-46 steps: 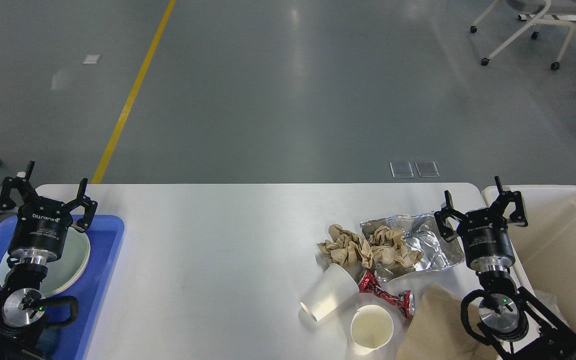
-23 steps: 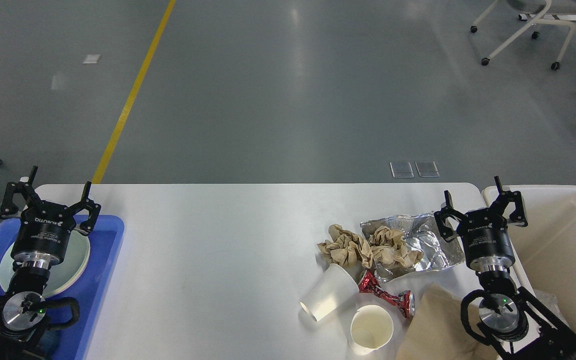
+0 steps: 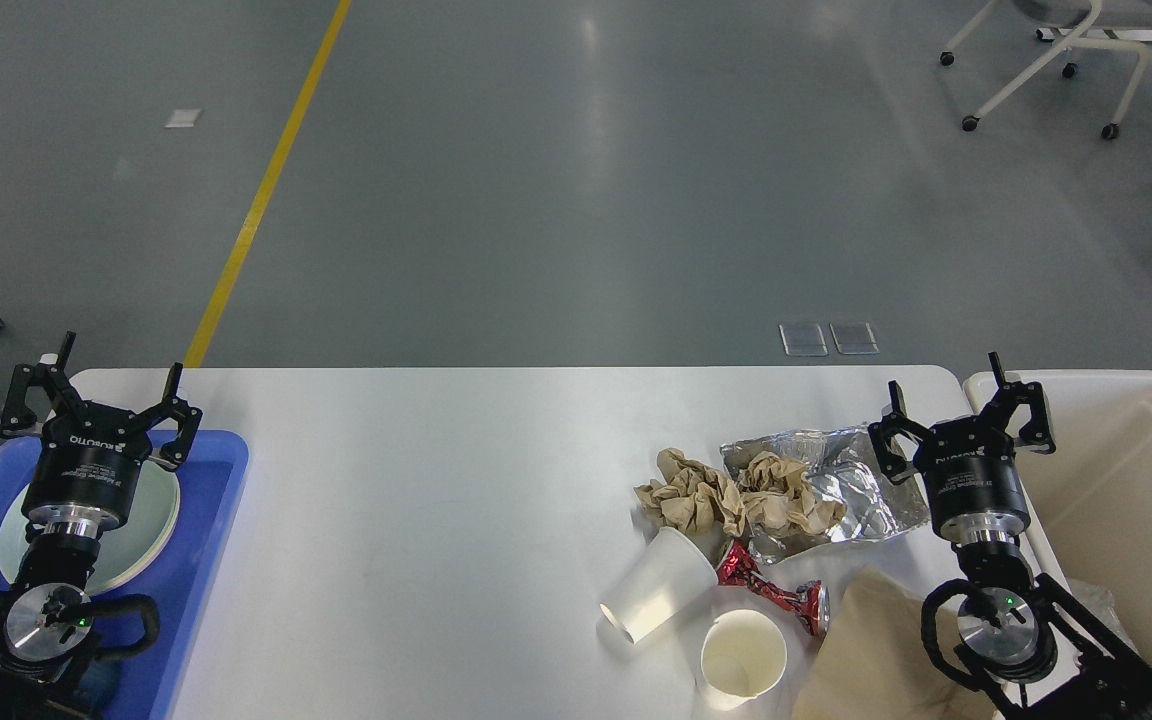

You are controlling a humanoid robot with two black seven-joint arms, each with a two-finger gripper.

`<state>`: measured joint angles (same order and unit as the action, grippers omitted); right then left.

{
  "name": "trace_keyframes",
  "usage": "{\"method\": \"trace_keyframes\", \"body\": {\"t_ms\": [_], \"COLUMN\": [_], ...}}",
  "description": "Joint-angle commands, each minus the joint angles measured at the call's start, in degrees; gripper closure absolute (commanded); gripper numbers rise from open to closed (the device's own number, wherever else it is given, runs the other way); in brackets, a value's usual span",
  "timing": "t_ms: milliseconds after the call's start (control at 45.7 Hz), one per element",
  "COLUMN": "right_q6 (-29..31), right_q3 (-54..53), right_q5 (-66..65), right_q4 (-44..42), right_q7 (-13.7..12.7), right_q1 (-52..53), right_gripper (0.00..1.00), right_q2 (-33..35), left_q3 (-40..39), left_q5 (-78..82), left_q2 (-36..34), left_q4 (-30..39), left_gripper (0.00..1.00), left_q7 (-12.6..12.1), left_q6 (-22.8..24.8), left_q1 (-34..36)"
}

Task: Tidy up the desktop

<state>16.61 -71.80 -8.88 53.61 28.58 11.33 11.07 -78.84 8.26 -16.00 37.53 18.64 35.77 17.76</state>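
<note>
You see both sets of jaws spread wide and empty, left gripper (image 3: 100,400) above the blue tray (image 3: 221,500), right gripper (image 3: 964,405) beside litter on the table (image 3: 436,480).

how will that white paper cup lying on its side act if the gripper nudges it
The tipped cup lies on its curved wall on the smooth desktop, so it would probably roll in an arc. It looks empty and thin, so likely light and easily crushed.

Bright, even overhead light; soft glare on desktop (image 3: 456,470); sharp focus.
</note>
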Motion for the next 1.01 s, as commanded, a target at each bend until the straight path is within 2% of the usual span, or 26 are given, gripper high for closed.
{"method": "trace_keyframes", "body": {"t_ms": [0, 678, 984], "right_q6": [0.0, -0.7, -0.3], "right_q3": [0.0, -0.5, 0.3], "right_q5": [0.0, 3.3, 3.3], "right_q4": [0.0, -1.4, -6.8], "right_q7": [-0.1, -0.1, -0.2], "right_q1": [0.0, 1.9, 3.7], "right_gripper": [0.00, 0.00, 0.00], "right_q2": [0.0, 0.0, 0.4], "left_q3": [0.0, 0.0, 0.0], "left_q5": [0.0, 0.0, 0.0], "left_q2": [0.0, 0.0, 0.0], "left_q4": [0.0, 0.0, 0.0], "left_gripper": [0.03, 0.03, 0.03], "left_q7": [0.0, 0.0, 0.0], "left_q6": [0.0, 0.0, 0.0], "left_q1": [0.0, 0.0, 0.0]}}
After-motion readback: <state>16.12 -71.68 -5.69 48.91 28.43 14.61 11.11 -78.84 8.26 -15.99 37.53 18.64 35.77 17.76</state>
